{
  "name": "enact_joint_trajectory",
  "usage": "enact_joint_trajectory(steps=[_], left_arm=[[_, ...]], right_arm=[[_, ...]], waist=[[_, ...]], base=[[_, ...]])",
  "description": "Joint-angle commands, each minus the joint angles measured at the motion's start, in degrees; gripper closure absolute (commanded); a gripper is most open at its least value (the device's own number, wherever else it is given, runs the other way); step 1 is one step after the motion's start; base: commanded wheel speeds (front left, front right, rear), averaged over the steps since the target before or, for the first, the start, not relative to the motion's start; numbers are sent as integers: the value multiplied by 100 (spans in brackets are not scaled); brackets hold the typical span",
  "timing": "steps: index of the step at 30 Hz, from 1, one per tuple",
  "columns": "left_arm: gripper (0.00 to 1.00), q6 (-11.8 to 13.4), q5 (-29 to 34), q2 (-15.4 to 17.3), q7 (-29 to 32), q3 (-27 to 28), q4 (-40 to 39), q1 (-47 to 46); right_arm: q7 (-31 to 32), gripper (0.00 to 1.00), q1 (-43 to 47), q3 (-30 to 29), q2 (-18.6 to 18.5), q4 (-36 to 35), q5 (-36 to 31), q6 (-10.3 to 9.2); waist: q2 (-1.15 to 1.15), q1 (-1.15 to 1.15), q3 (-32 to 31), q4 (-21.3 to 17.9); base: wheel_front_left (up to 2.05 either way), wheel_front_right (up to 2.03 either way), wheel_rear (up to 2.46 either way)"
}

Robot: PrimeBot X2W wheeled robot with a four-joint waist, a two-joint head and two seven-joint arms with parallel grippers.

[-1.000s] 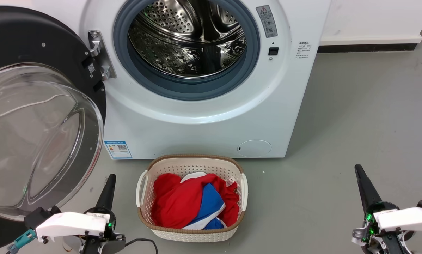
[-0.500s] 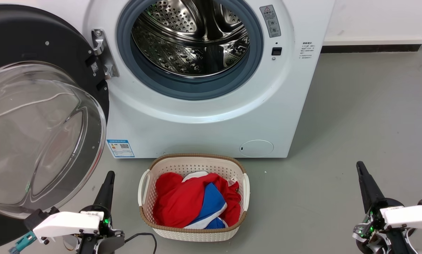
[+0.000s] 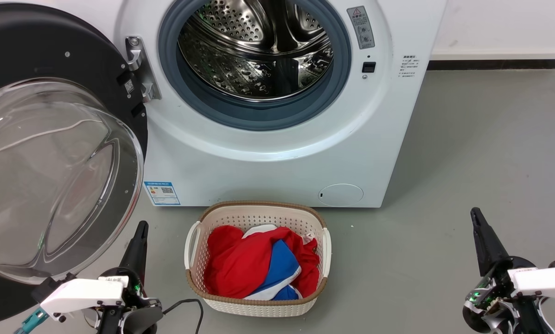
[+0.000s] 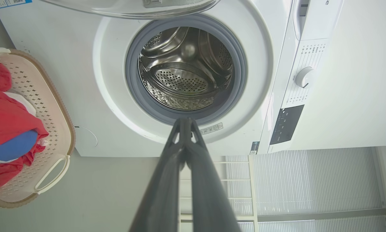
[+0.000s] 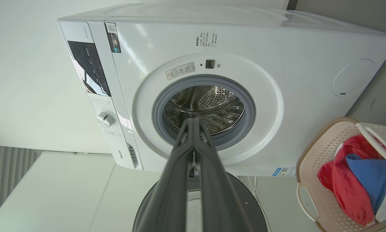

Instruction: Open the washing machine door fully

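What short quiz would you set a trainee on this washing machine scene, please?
1. True or false: the washing machine door stands open at the robot's left of the washing machine.
2. What lies in the basket? A) red and blue cloth B) green towels C) shoes
3. Fill in: the left gripper and right gripper are both ___ (open or shut).
Key: 1 true; 2 A; 3 shut.

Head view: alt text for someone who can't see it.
A white washing machine stands with its round glass door swung open leftward, steel drum exposed. A basket of red and blue laundry sits on the floor before it, flanked by the left claw and right claw, both shut.
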Motion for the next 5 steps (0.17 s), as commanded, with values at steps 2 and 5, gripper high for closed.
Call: enact_joint_trajectory(steps=[2,5], left_arm=[[100,-66,-140,-40,44,63,23,-81],[100,-95,-233,-63,75,97,34,-91]], right_arm=[[40,100,-65,-20,0,31,171,0],[61,100,-83,-30,4,43,286,0]], waist=[[0,0,1,12],[0,0,3,24]], base=[[0,0,0],[0,0,0]])
